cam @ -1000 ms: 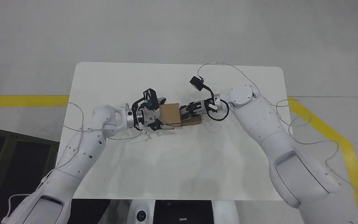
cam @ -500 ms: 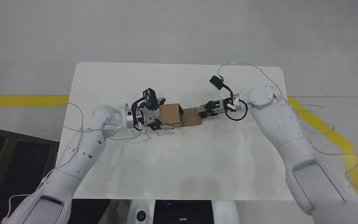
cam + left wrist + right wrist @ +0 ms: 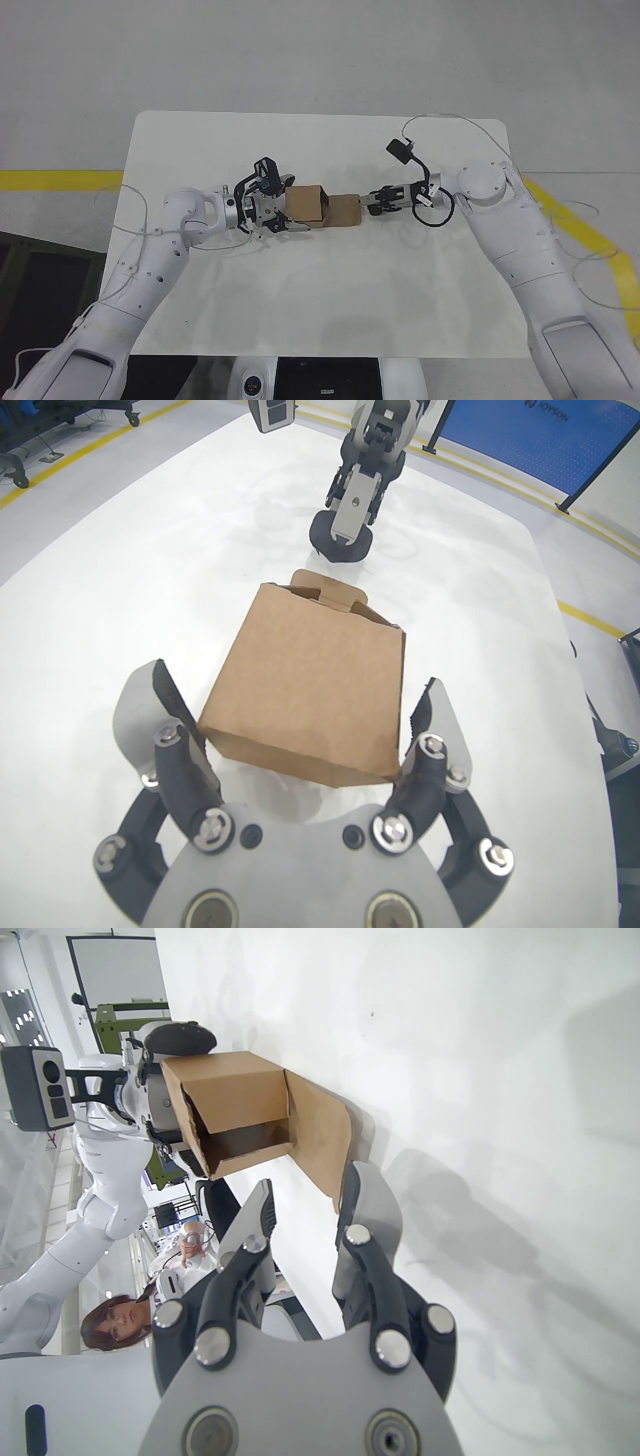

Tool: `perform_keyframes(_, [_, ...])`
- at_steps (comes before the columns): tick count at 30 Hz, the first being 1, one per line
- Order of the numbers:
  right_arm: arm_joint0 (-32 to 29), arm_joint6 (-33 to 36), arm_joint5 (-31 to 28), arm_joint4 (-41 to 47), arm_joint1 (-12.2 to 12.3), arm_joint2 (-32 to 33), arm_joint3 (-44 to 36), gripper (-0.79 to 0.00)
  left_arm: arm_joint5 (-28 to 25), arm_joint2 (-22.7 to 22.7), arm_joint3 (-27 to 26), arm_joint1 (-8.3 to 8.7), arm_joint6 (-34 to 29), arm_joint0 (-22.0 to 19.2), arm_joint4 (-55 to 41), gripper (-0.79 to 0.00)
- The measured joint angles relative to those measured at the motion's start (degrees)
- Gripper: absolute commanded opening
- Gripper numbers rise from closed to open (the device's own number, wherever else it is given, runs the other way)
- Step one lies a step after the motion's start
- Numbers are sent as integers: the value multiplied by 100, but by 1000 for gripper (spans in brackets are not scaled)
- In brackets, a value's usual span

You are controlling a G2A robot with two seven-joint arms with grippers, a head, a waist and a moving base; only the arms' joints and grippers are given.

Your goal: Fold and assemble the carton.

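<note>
- The carton (image 3: 305, 204) is plain brown cardboard with no print. Its inside is a darker brown.
- The worktop (image 3: 330, 300) is plain white, with no pattern.
- The left end effector (image 3: 295, 671) has silver-grey fingers (image 3: 132, 705), black pads (image 3: 172, 695), black links (image 3: 177, 775) and bright metal screws (image 3: 395, 830).
- The right end effector (image 3: 310, 1175) has the same colours: silver-grey fingers, black ribbed pads and black links.
- The left arm (image 3: 150, 265) and right arm (image 3: 520, 260) are glossy white.
- A thin white cable (image 3: 440, 118) runs along each arm.
- The floor (image 3: 320, 50) is pale grey, crossed by yellow stripes (image 3: 60, 180).
- A board (image 3: 565, 445) is blue with a fine dot pattern, on a black frame.
</note>
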Motion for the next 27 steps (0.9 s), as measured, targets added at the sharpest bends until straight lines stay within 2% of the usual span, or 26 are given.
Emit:
perform_keyframes(8, [-185, -73, 77, 94, -1, -98, -162, -496, -7, 4, -22, -9, -29, -7, -29, 0])
perform_keyframes(27, [197, -227, -256, 511, -262, -667, 516, -496, -29, -13, -16, -18, -53, -1, -61, 0])
